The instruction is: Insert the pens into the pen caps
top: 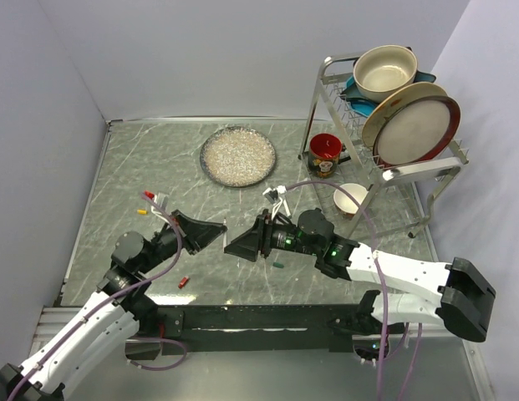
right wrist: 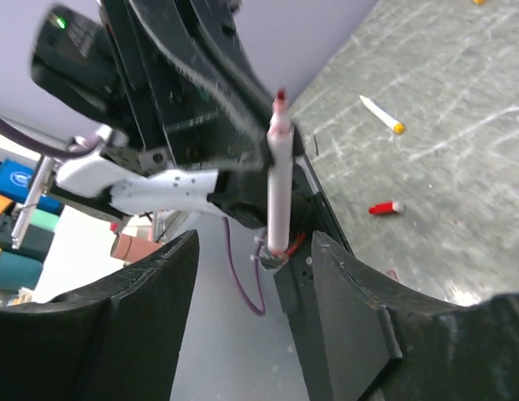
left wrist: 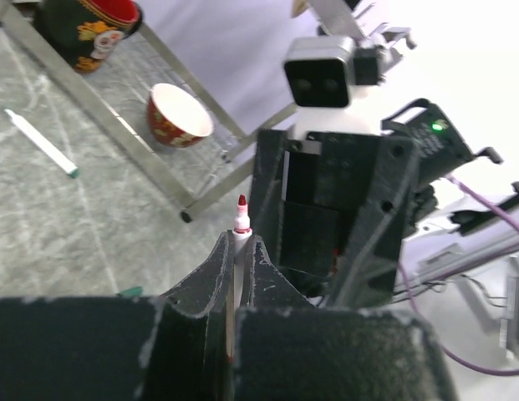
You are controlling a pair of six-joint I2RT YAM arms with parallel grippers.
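My left gripper (top: 211, 235) (left wrist: 239, 244) is shut on a white pen with a red tip (left wrist: 240, 209), tip pointing up. The same pen shows in the right wrist view (right wrist: 278, 180). My right gripper (top: 242, 245) (right wrist: 255, 242) is open and empty, facing the left one just short of the pen. A red cap (top: 183, 281) (right wrist: 384, 208) lies near the front. A dark green cap (top: 277, 264) lies under the right arm. A yellow-tipped pen (right wrist: 380, 114) and an orange-yellow cap (top: 142, 211) lie at the left. A green-tipped pen (left wrist: 42, 144) lies farther back.
A glittery round plate (top: 237, 155) sits at the back middle. A metal dish rack (top: 384, 171) with plates and a bowl stands back right, with a red mug (top: 325, 154) and a small bowl (top: 350, 199) at its foot.
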